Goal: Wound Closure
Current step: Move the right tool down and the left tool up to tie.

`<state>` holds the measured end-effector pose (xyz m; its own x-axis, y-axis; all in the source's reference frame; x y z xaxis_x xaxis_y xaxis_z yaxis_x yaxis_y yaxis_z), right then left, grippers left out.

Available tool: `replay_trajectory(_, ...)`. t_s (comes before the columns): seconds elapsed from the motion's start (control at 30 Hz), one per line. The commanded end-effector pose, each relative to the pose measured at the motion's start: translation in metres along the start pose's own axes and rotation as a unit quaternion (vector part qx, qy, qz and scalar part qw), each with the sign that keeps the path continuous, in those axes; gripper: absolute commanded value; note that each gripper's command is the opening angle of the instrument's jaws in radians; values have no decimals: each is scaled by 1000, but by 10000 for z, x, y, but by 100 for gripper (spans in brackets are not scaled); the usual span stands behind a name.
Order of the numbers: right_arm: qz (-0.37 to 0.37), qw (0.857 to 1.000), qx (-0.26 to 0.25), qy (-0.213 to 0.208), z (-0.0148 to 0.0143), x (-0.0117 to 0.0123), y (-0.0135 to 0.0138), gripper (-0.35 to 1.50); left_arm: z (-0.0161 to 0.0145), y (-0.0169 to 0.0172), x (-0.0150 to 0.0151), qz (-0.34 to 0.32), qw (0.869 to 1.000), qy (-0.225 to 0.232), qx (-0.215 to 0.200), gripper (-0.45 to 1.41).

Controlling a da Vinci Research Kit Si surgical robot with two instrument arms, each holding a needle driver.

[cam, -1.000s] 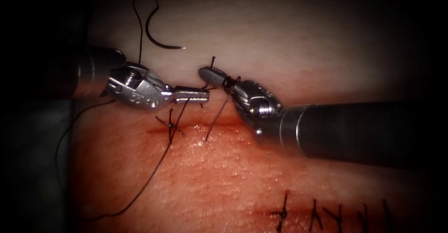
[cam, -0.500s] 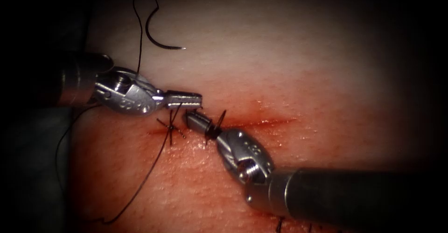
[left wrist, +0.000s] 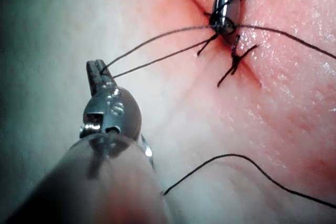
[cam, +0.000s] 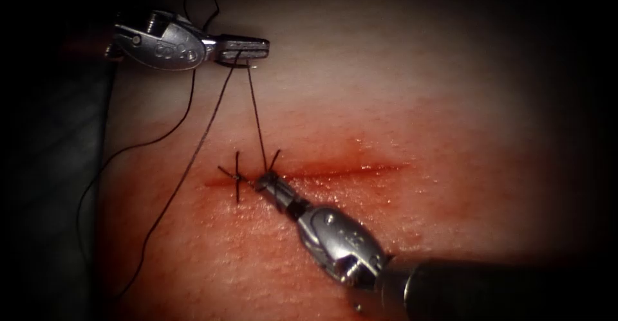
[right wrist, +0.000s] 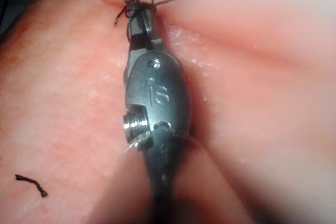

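Gripping the thread [cam: 254,112], the left tool [cam: 248,45] sits high on the pale tissue [cam: 399,83], jaws closed, with one strand running taut down to the cut [cam: 347,168] and another trailing past it to the lower left. The right tool [cam: 265,181] rests at the cut with its jaws closed on the thread at the knot, just right of a finished stitch [cam: 236,176]. The left tool covers most of the needle; its position cannot be made out.
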<state>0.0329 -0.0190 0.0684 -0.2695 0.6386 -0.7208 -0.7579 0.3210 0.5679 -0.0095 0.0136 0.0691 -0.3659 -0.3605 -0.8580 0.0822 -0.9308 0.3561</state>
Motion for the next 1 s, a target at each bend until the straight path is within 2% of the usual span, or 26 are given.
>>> replay_trajectory(0.03,-9,1000,-2,-2,2,-6,-2,-35,10,-4,-8,0,1000,-2,1,-45)
replay_trajectory(0.27,-49,999,-13,-14,-10,-4,-5,-35,26,-16,-42,-6,1000,-15,5,-45)
replay_trajectory(0.4,-68,997,-31,-31,-25,2,-19,-35,31,-20,-60,-8,1000,-19,15,-45)
replay_trajectory(0.63,-87,994,-44,-46,-39,11,-36,-35,33,-27,-71,-13,999,-23,37,-45)
replay_trajectory(0.7,-91,994,-45,-50,-40,11,-37,-35,34,-35,-74,-17,998,-25,58,-45)
replay_trajectory(1.0,-106,993,-30,-47,-50,4,-46,-35,32,-48,-79,-17,996,-28,87,-45)
